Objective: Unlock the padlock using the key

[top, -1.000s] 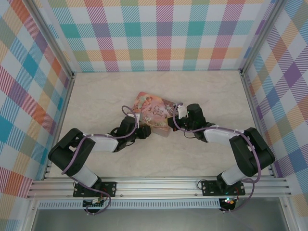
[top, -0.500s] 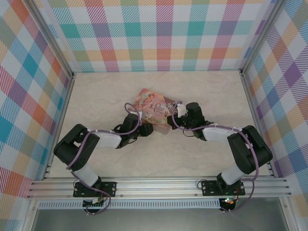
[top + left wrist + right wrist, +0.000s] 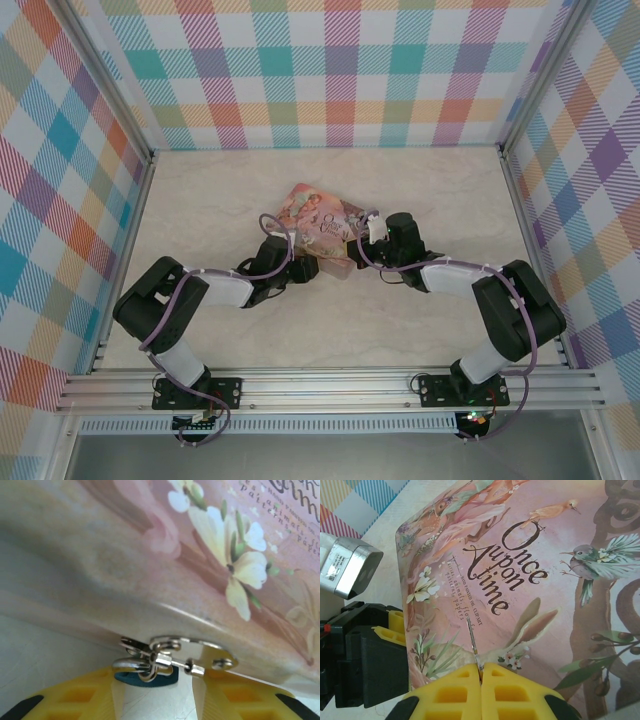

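The tiny padlock (image 3: pixel 148 677), with a teal body and a silvery shackle, hangs from the metal clasp (image 3: pixel 192 647) on the edge of the pink illustrated tin (image 3: pixel 318 222). My left gripper (image 3: pixel 156 685) is open with a yellow finger on either side of the padlock, which sits against the left finger with a gap to the right one. My right gripper (image 3: pixel 481 672) is shut on the key (image 3: pixel 473 640). The key's thin grey blade sticks out edge-on over the tin's lid (image 3: pixel 530 580). Seen from above, the left gripper (image 3: pixel 303 268) and the right gripper (image 3: pixel 358 248) meet at the tin's near corner.
The tin lies tilted in the middle of the pale marble table (image 3: pixel 220 200). Plaid walls (image 3: pixel 340 70) enclose the table on three sides. The left arm's black and yellow gripper (image 3: pixel 370 645) and its silver camera block (image 3: pixel 347 570) are close to the left of the tin.
The left arm has pushed in to the right and closer to the tin's near corner. The tin has shifted slightly away. The right gripper has hardly moved and still holds the key.
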